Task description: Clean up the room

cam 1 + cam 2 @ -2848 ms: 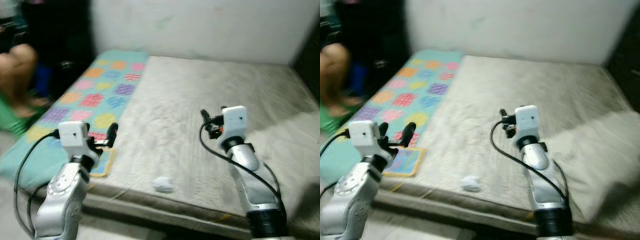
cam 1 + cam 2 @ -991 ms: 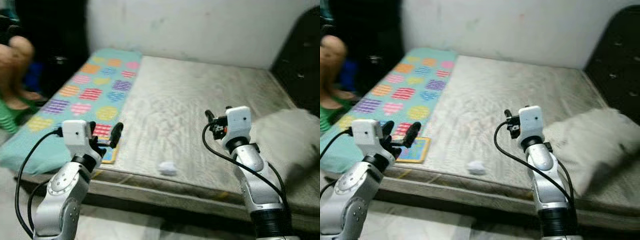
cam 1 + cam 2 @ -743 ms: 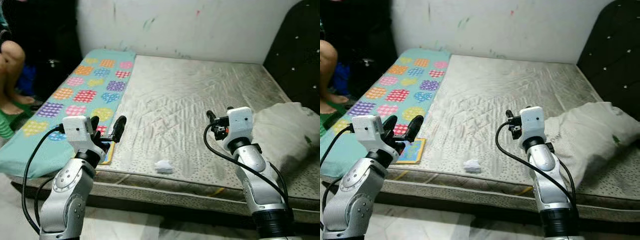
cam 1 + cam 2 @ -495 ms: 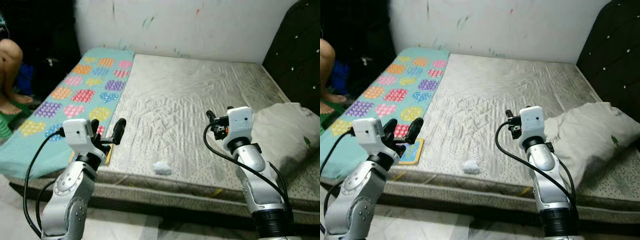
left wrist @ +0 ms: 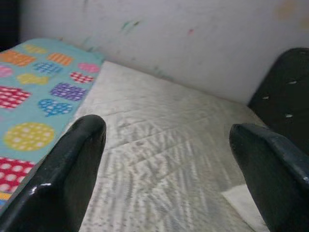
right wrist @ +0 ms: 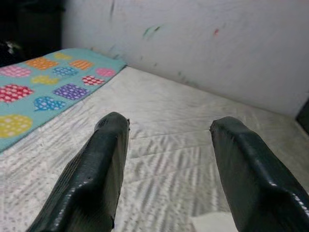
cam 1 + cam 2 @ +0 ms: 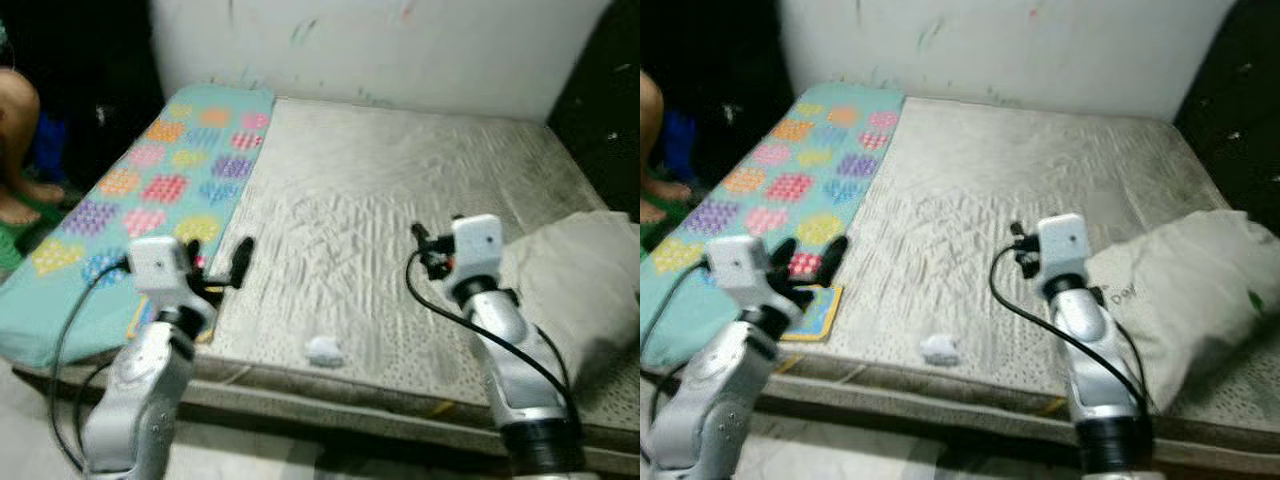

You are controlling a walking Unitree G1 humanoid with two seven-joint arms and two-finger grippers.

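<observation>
1. Here, a small crumpled white paper (image 7: pixel 323 349) lies on the mattress (image 7: pixel 400 200) near its front edge, between my two arms and lower than both. My left gripper (image 7: pixel 218 262) hangs above the edge of the mattress to the paper's left, fingers spread apart and holding nothing. My right gripper (image 6: pixel 166 159) hovers over the middle of the mattress, up and to the right of the paper, its fingers also parted and empty.
2. The head views are blurred, so the paper's folds are hard to make out. A flat colourful book (image 7: pixel 812 310) lies partly behind my left arm. A person's leg (image 7: pixel 15 150) is cut off at the left edge.
3. The mattress is grey, quilted and wrinkled. A teal mat (image 7: pixel 150 170) with coloured hearts and circles covers its left strip. A soft off-white pillow (image 7: pixel 1180 290) slumps at the right, near a dark tufted headboard (image 5: pixel 280 82).
</observation>
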